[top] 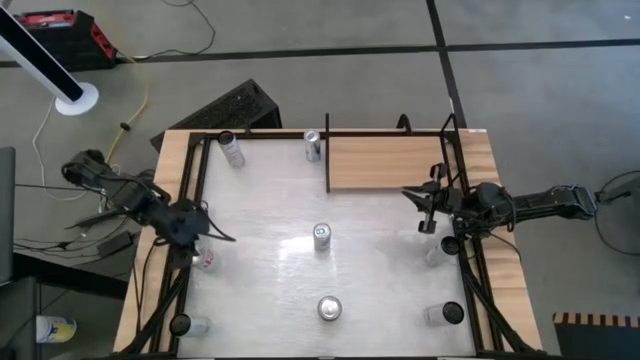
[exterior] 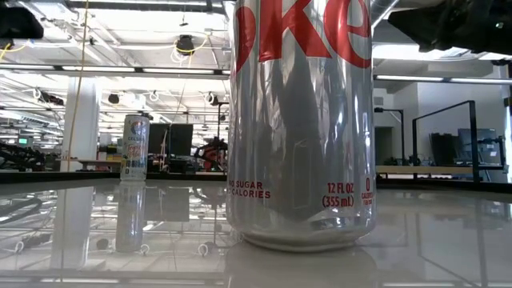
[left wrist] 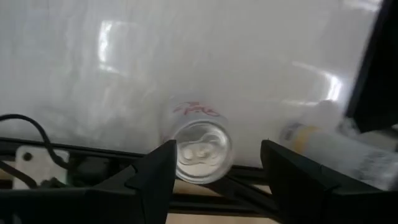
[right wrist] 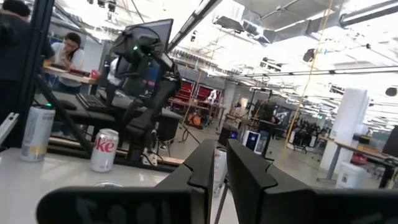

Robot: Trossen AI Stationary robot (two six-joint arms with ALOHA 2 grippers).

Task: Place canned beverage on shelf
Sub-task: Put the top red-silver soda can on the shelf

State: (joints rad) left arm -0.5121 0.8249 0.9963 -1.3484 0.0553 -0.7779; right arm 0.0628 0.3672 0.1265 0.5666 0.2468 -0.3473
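The left gripper (top: 207, 243) is seen at the left edge of the high view, poised over a Diet Coke can (top: 205, 259) at the table's left rim. In the left wrist view that can (left wrist: 200, 148) is framed between the spread fingers (left wrist: 153, 176), top up, not yet clasped; a pale, slim can (left wrist: 336, 146) lies just beside it.

At centre right of the high view, the right gripper (top: 426, 208) is held by the lower right corner of the shelf (top: 385, 162), which sits in the upper right of the white table (top: 270, 280). Its fingers (right wrist: 205, 163) are drawn nearly together with nothing between them.

Two cans are spotted mid-table: one at centre (top: 321, 236), another lower down (top: 329, 308). In the low view a big Diet Coke can (exterior: 301, 120) fills the middle of the frame, a slim can (exterior: 135, 146) standing off to its left.
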